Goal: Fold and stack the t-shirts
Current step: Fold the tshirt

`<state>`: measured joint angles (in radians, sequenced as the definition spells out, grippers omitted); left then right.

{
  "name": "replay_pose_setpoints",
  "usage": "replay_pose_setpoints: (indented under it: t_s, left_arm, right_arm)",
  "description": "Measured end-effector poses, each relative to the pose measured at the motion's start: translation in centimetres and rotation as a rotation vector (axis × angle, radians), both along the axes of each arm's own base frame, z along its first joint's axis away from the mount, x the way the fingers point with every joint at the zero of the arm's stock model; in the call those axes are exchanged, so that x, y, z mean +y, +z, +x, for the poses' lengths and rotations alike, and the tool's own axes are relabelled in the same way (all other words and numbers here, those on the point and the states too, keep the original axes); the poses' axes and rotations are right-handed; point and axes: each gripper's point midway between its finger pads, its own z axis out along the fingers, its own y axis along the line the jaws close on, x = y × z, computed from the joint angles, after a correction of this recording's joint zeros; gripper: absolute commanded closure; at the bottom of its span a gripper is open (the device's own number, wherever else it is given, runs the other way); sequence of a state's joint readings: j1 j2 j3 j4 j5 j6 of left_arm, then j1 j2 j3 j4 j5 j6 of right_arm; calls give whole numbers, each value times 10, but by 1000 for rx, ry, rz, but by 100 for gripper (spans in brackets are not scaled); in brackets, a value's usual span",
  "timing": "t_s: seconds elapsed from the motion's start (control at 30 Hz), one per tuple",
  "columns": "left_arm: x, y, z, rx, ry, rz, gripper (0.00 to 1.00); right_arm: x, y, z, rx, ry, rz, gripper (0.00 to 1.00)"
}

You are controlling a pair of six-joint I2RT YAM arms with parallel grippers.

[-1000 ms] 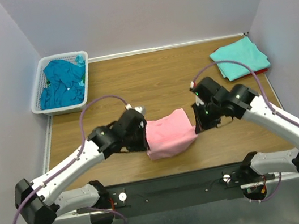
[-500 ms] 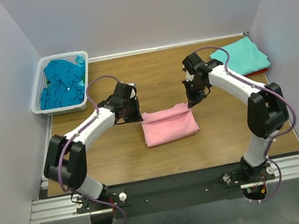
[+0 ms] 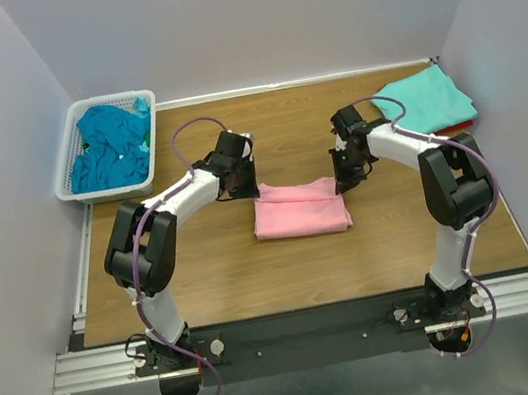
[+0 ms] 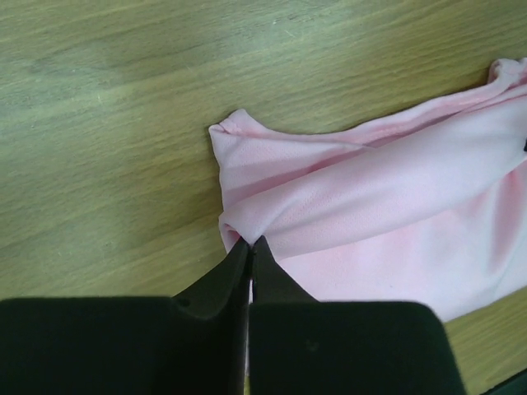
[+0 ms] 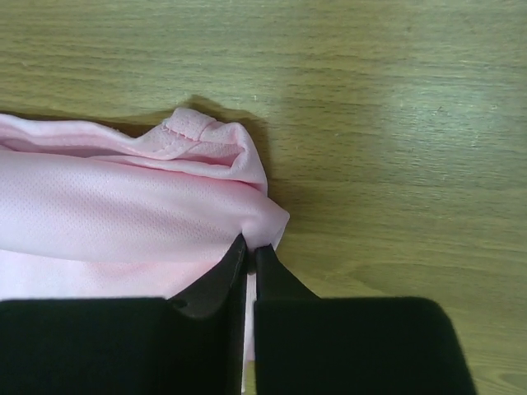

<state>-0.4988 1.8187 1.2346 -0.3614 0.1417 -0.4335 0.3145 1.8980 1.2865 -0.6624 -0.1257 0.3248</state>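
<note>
Though closed to a hairline slit, still pinching cloth on both sides: left end effector [image 4: 249,240] on the far left corner of the pink t-shirt [image 3: 299,210], right end effector [image 5: 249,244] on its far right corner. Brought within the last second from a lifted drape to a flat fold at the middle of the desk [image 3: 215,266], so probably ready for release and stacking. Shown by the wrists alone: fabric puckered into each tip. Shown from above alone: aqua t-shirt [image 3: 425,99] folded over a red t-shirt [image 3: 457,128] at the far right corner, teal-blue t-shirts [image 3: 112,147] heaped in the basket [image 3: 66,180] at the far left.
</note>
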Motion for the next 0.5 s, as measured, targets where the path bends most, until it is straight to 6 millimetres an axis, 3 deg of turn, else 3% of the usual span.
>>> replay_pose_setpoints:
  t_s: [0.1,0.2,0.33,0.5]
  left_arm:
    - [2,-3,3,-8,7,17,57]
    - [6,0,7,-31,16,33,49]
    - [13,24,4,-90,32,33,49]
    - [15,89,-29,-246,25,-60,62]
  right_arm:
    - [0,2,2,-19,-5,3,52]
    - [-4,9,1,-48,-10,-7,42]
    - [-9,47,4,-160,-4,-5,42]
    - [6,124,8,-390,57,134,55]
